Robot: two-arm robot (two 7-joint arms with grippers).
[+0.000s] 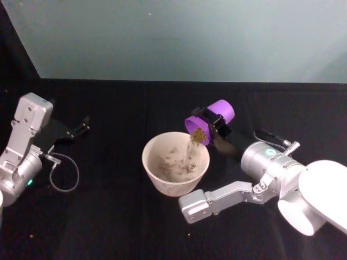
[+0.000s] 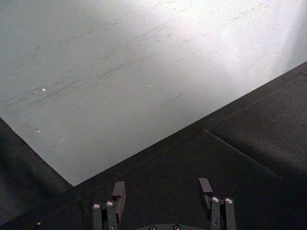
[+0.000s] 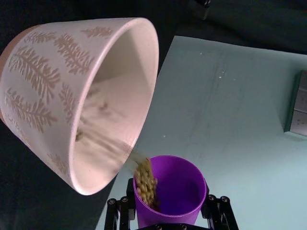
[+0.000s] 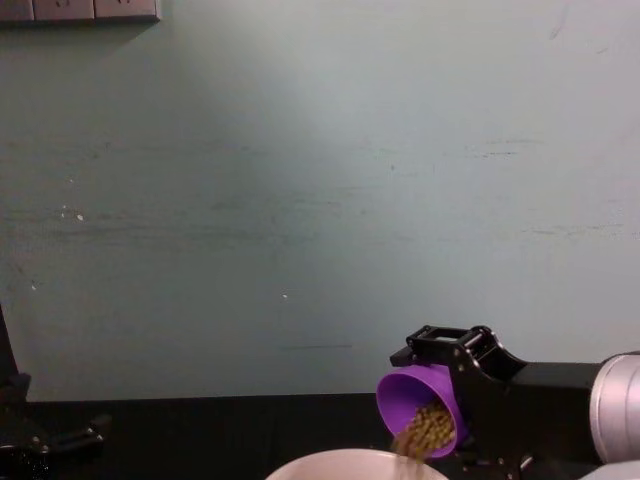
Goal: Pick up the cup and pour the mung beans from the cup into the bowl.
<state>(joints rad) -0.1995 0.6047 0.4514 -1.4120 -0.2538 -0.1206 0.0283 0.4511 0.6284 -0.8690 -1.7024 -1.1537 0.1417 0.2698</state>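
1. Your right pincer (image 1: 212, 122) gripped the cup (image 1: 221, 111), which was tipped mouth-down over the bowl's (image 1: 147, 153) far right rim.
2. The mung beans (image 1: 197, 135) fell in a stream into the bowl, and some already lay inside.
3. The stream ran close to the rim, so a slow tilt with the mouth over the bowl looked wisest.
4. Your left pincer (image 2: 163, 187) sat open, parked well apart on the left.
5. The counter (image 1: 108, 216) was black, with a pale teal wall (image 1: 190, 38) behind it.

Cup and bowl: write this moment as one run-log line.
phase: pouring | right gripper: shut on tilted cup | beans: streaming into bowl | left gripper: open, parked at left
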